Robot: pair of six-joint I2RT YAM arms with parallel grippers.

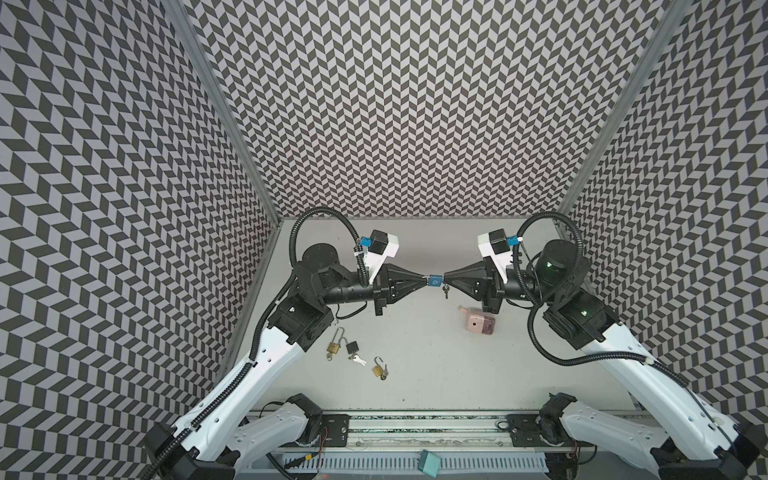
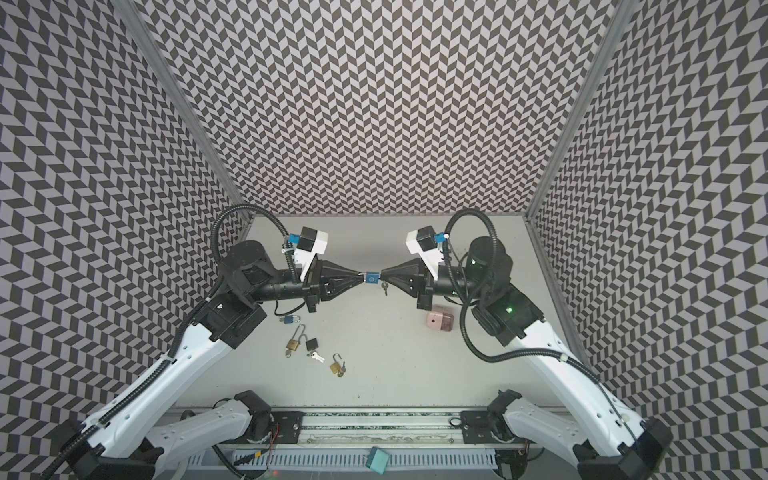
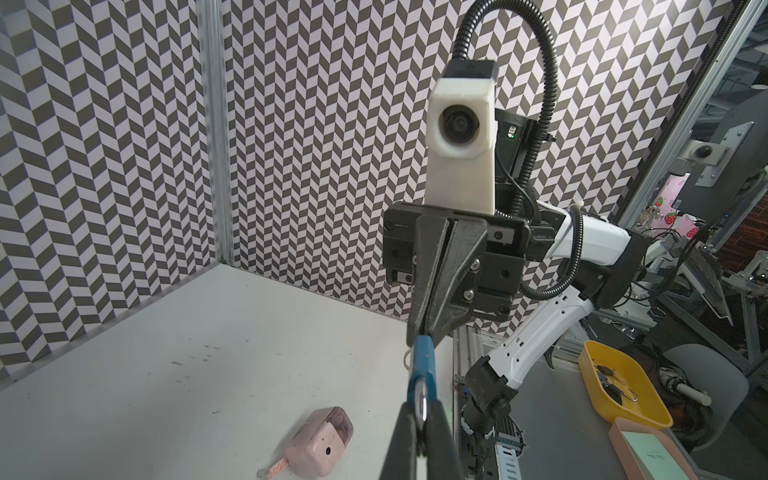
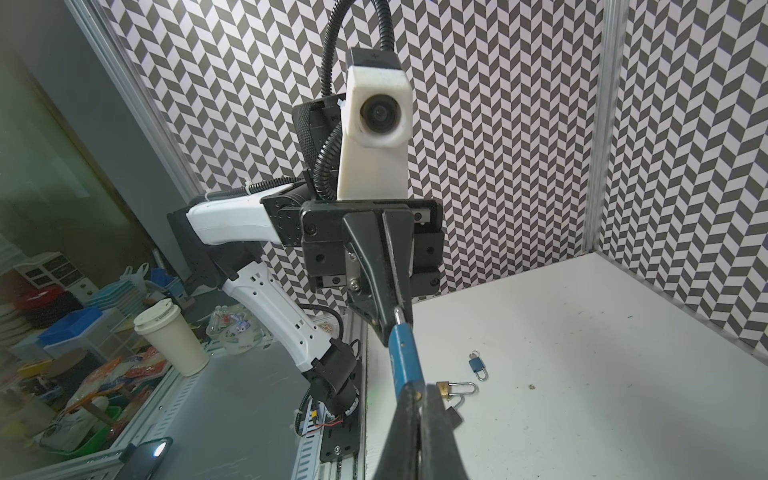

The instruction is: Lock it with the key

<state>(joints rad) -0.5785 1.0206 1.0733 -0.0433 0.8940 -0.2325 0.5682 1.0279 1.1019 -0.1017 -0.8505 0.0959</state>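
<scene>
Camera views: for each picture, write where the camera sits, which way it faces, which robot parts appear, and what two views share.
Both top views: high over the base rail, looking down on the pale grey tabletop; both arms show, left end effector shut on the small blue metal padlock, right end effector shut on the key at its end.
Left wrist: behind its own end effector, which shows, facing the right arm.
Right wrist: behind its own end effector, which shows, facing the left arm.
Shared: both wrist views show that padlock between the two end effectors.
</scene>
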